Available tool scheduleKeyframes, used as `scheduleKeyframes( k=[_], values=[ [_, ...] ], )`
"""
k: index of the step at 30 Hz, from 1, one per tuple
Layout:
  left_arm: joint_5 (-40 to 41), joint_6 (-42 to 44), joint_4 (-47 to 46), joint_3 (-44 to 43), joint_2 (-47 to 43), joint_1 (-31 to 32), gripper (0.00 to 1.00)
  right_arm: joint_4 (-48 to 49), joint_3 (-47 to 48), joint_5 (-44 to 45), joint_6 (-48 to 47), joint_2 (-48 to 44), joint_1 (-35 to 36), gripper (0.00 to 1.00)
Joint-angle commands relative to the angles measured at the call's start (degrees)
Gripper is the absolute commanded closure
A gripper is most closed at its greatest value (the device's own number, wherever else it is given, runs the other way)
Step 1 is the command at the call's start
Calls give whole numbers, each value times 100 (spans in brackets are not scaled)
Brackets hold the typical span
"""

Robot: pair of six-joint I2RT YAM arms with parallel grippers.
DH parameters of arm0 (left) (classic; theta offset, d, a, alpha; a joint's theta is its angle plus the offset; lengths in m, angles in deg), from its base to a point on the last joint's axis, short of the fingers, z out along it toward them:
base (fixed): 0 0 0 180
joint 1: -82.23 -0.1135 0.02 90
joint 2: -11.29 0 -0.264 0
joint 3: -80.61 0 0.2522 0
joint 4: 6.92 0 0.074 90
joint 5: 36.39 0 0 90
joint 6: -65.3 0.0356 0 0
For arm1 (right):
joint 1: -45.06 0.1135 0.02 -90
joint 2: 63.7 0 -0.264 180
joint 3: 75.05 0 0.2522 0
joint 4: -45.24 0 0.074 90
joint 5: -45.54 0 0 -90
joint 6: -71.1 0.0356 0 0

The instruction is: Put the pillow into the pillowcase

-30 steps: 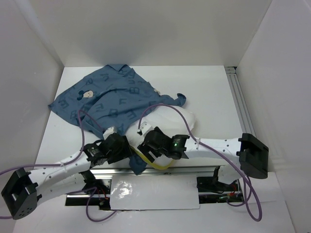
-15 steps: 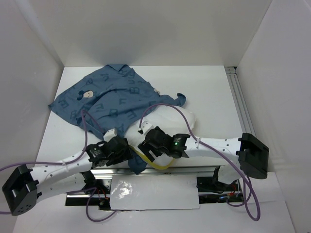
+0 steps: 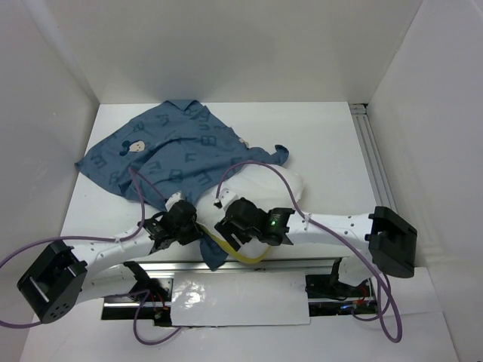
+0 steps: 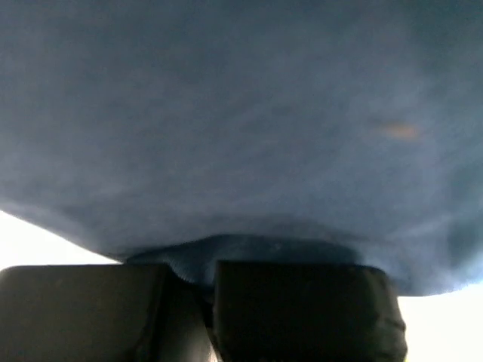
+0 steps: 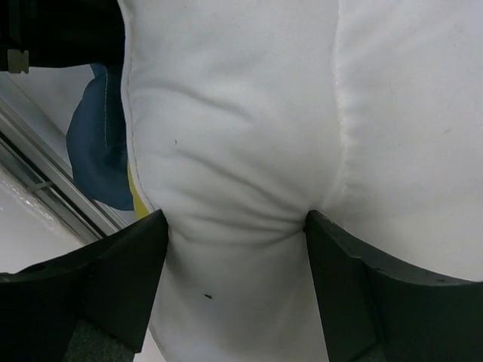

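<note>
Left gripper [image 4: 207, 313] almost closed, pinching a fold of the one blue pillowcase [image 3: 173, 147], right gripper [image 5: 235, 222] closing around a bunch of the one white pillow [image 5: 241, 113], pillowcase draped over the pillow's left part, both on the table [image 3: 332, 147].

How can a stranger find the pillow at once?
On the white table, find the blue printed pillowcase at the far left. The pillow pokes out at its near right edge. It alone is plump and plain white, with a yellow edge band.
</note>
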Motion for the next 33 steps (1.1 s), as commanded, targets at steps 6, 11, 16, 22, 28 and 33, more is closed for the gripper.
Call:
scheduleKeyframes(
  k=[6, 11, 16, 22, 28, 33],
  values=[
    [389, 334, 1021, -338, -573, 658, 100, 1025, 38, 859, 476, 573, -34, 100],
    [-59, 827, 767, -408, -978, 1362, 100, 3168, -119, 2007, 707, -22, -191, 100],
    [-209, 1397, 714, -1172, -926, 2214, 100, 5303, -119, 2454, 926, -121, -376, 100],
    [-955, 1970, 153, -1841, -864, 2655, 100, 6756, -206, 2763, 1312, 371, -482, 100],
    [-1721, 2119, -455, -1744, -1083, 2655, 100, 6917, -742, 3089, 1681, 846, -482, 100],
    [-1562, 1900, -69, -1630, -882, 2655, 100, 6042, -1199, 2721, 2103, 637, -482, 100]
  ],
)
